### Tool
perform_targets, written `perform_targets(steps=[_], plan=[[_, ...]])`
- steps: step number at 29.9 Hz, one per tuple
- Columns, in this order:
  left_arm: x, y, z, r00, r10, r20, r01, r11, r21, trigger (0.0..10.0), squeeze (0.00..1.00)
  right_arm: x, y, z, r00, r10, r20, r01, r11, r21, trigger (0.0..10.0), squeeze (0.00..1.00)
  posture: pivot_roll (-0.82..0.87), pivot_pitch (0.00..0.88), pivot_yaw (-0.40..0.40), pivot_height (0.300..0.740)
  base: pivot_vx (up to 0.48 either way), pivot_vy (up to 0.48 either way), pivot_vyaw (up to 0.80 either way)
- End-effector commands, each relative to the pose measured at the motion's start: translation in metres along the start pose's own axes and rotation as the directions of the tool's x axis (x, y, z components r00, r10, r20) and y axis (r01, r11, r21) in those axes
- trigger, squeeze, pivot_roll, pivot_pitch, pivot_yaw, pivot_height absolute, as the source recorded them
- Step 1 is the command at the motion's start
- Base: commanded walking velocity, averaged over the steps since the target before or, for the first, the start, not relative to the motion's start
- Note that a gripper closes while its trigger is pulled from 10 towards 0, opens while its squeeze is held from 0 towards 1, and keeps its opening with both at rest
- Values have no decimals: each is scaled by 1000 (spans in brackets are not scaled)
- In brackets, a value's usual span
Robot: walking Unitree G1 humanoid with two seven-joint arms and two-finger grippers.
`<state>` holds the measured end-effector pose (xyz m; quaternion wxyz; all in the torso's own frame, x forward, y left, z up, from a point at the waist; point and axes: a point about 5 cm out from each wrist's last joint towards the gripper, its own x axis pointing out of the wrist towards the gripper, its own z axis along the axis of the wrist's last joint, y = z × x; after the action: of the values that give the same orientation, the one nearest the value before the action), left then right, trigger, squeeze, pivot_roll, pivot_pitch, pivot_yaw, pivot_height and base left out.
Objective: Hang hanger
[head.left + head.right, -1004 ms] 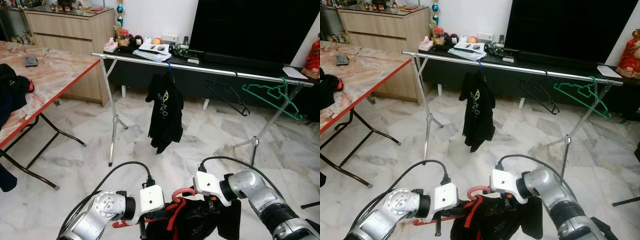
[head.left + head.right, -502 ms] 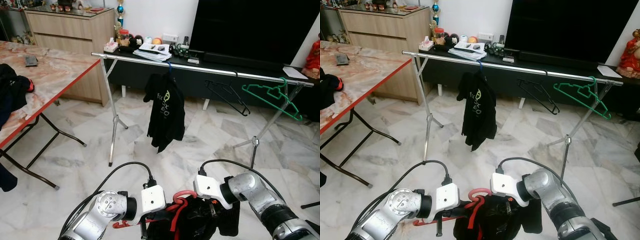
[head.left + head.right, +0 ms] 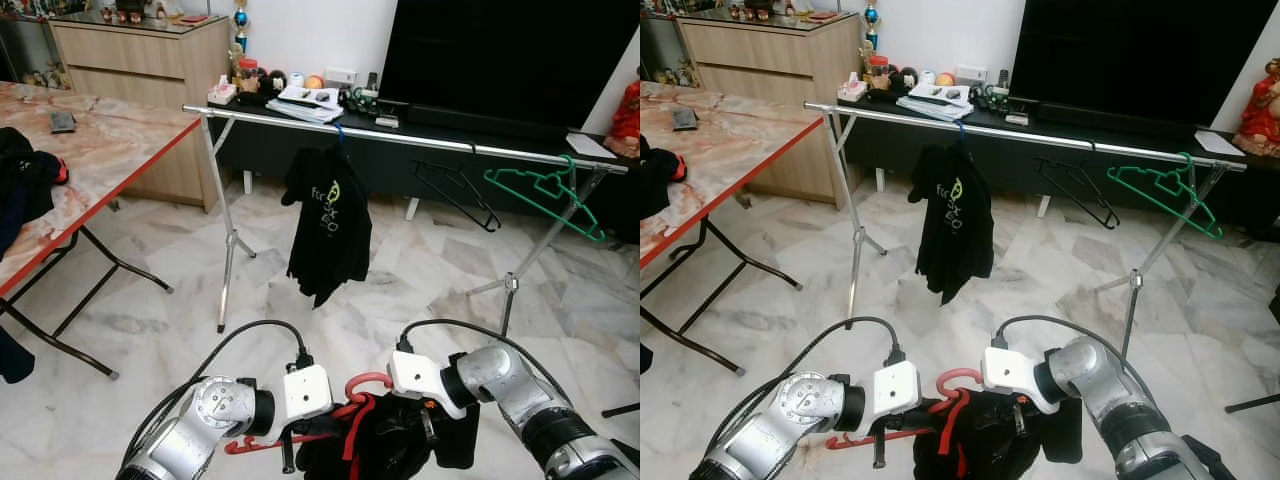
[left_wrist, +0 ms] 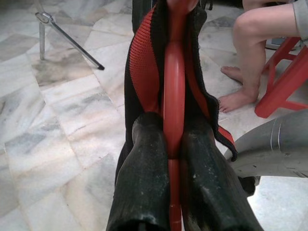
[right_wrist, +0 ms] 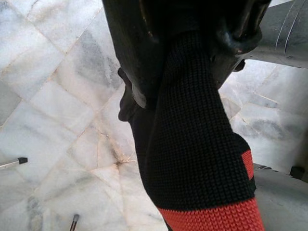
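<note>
Both silver arms reach inward at the bottom of the frame, wrists nearly meeting at lower centre. The left gripper [image 4: 174, 144] has its two black fingers [image 4: 144, 168] closed tight against a red bar. The right gripper [image 5: 192, 62] is clamped on dark knitted fabric, fingers pointing downward.

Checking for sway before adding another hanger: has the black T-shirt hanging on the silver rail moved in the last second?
Yes. The black T-shirt has swung slightly to the robot's left, toward the silver rail's left leg.
</note>
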<state>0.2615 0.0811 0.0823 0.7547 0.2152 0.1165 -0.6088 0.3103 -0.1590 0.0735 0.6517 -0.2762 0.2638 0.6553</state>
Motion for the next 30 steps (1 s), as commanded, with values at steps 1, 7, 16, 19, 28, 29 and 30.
perform_targets(steps=[1, 7, 16, 19, 28, 29, 30], plan=[[6, 4, 29, 995, -12, 97, 6, 998, 67, 10000, 0, 1, -5, 9, 1000, -11, 18, 11, 1000, -20, 0, 0, 131, 0, -101, 740, 0, 0, 0], [6, 4, 27, 997, -21, 74, 17, 998, 56, 10000, 125, 1, -5, 9, 1000, -11, 17, 11, 1000, -23, 0, 0, 134, 0, -107, 740, 0, 0, 0], [3, 2, 22, 998, -50, 48, 48, 997, 53, 10000, 1000, 1, -6, 9, 1000, -17, 8, 17, 1000, -26, 0, 0, 136, 0, -110, 740, 0, 0, 0], [1, 2, 21, 998, -50, 39, 48, 998, 49, 10000, 1000, 1, -6, 9, 1000, -17, 4, 17, 1000, -26, 0, 0, 135, 0, -111, 740, 0, 0, 0], [-13, 5, 10, 998, -63, -28, 63, 997, 34, 10000, 1000, 2, -3, 2, 999, -3, -47, 1, 1000, -28, 0, 0, 139, 0, -110, 740, 0, 0, 0], [-16, 6, 8, 997, -62, -41, 63, 997, 33, 10000, 1000, 2, -3, 0, 998, -6, -55, 5, 1000, -27, 0, 0, 138, 0, -110, 740, 0, 0, 0], [-16, 6, 8, 997, -62, -41, 63, 997, 33, 10000, 1000, 2, -3, 0, 998, -6, -55, 5, 1000, -27, 0, 0, 138, 0, -110, 740, 0, 0, 0]])
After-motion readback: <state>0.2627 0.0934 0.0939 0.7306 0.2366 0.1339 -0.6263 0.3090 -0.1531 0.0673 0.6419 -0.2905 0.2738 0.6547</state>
